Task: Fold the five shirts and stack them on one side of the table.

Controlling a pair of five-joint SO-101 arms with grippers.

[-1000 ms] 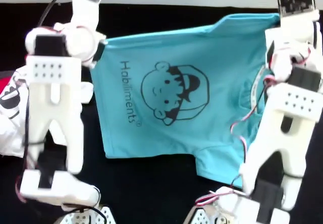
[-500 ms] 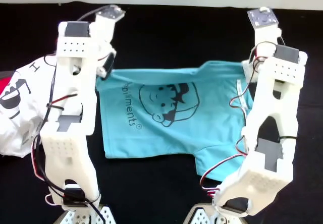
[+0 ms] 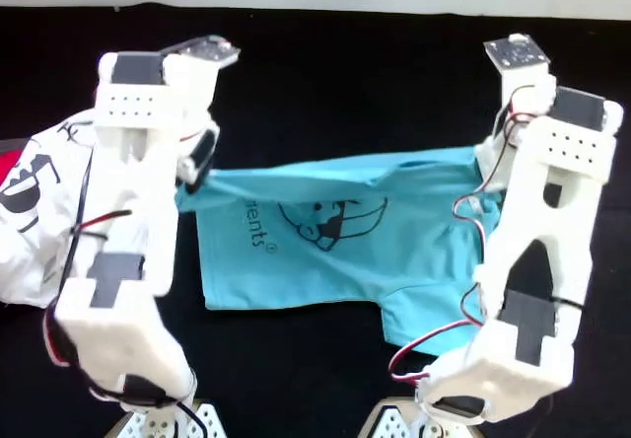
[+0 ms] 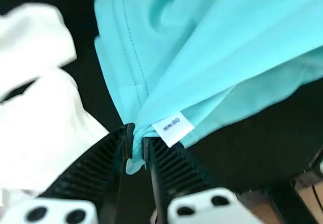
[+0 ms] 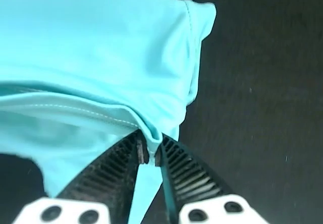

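Note:
A turquoise shirt (image 3: 335, 246) with a cartoon print lies on the black table, its far edge lifted and folded over toward the near side. My left gripper (image 4: 135, 146) is shut on the shirt's (image 4: 212, 57) far left corner, beside a small white label. My right gripper (image 5: 150, 153) is shut on the shirt's (image 5: 91, 47) far right corner, at a stitched hem. In the high view the left gripper (image 3: 192, 177) and the right gripper (image 3: 490, 162) hold that edge taut between them, above the print.
A heap of white shirts (image 3: 39, 231) with dark and red print lies at the left edge, also seen as white cloth (image 4: 35, 108) in the left wrist view. The black table (image 3: 345, 83) is bare behind the turquoise shirt. Both arm bases stand at the near edge.
Both grippers have drawn the shirt's far edge toward the near side, folding it over. The print is now half covered.

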